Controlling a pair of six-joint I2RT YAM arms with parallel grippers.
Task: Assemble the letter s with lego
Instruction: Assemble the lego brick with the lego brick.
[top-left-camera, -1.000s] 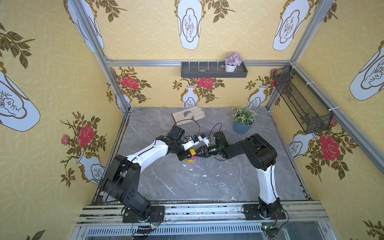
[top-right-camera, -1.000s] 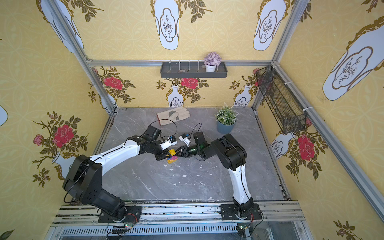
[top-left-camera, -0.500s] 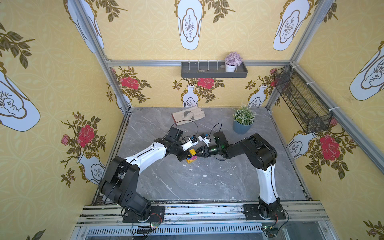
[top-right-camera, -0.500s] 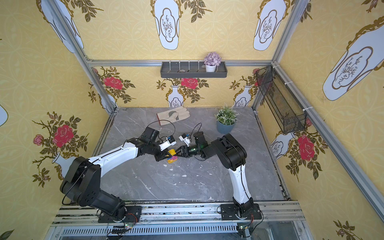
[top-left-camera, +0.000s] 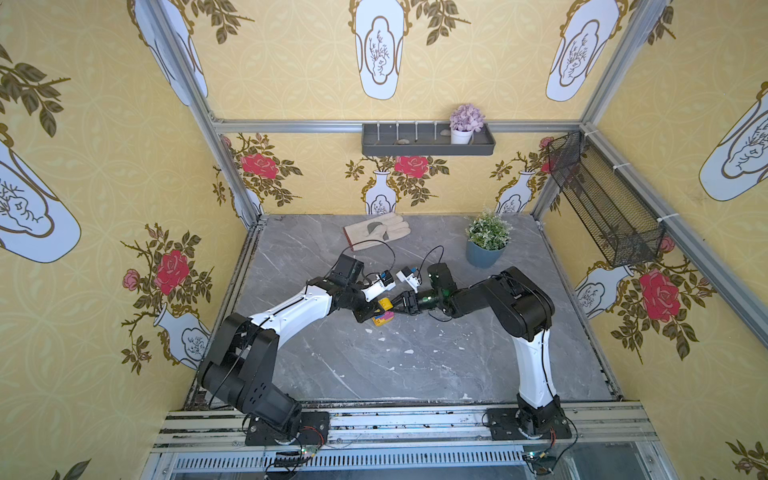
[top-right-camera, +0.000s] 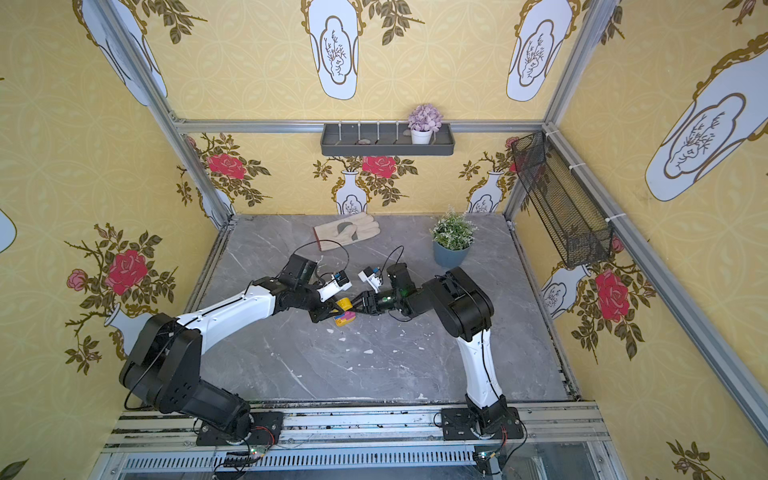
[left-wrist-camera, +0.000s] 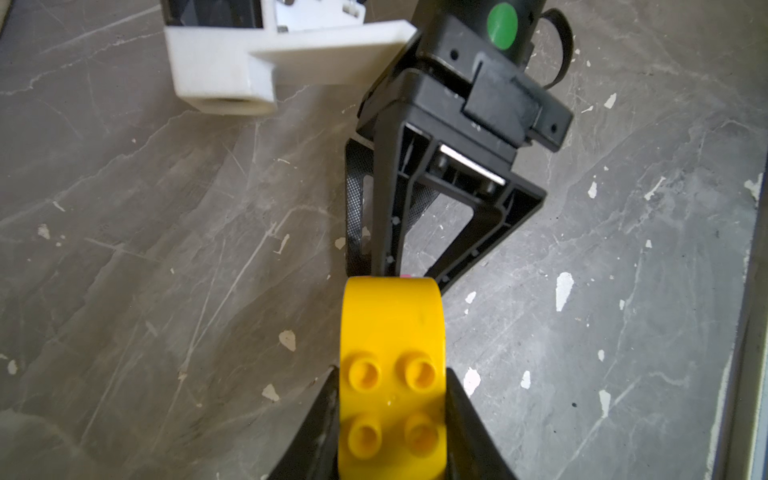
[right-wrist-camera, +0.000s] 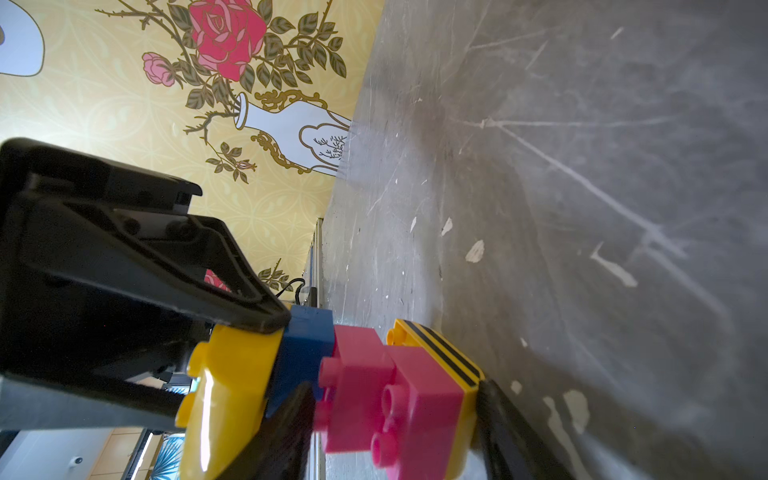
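While both arms meet over the middle of the grey marble-look tabletop (top-left-camera: 415, 374), we've got the little S-shaped lego cluster of studded plastic bricks (top-left-camera: 382, 311) caught between them. It's well in front of the beige work glove (top-left-camera: 376, 236) and the small potted plant in its blue-grey pot (top-left-camera: 486, 245). From the right wrist view the stack reads, end to end: a rounded yellow oblong brick (right-wrist-camera: 232, 374), a blue square brick (right-wrist-camera: 305, 345), two pink square bricks (right-wrist-camera: 361, 353) stepping sideways, then a yellow oblong brick with black stripes (right-wrist-camera: 440, 353). The long axis of the cluster runs away from the tabletop, rounded yellow end farthest from it and striped end closest, and the studs face away from the marble too. The striped end sits really low, but we honestly can't tell if it touches the surface. The left gripper (left-wrist-camera: 392, 376) has its black fingers (left-wrist-camera: 320, 415) pressed along both long sides of the rounded yellow brick. There's no gap that we can make out, so it's grasping that end. That brick's length points straight ahead from the gripper toward the other arm. The right gripper (right-wrist-camera: 395, 390) comes in from the opposite side, its fingers (right-wrist-camera: 511, 432) clamped across the pink-and-striped end, one on the pink side and one behind the striped brick. In a top view the lego cluster (top-right-camera: 345, 312) shows as yellow above pink right where the two sets of fingertips meet.
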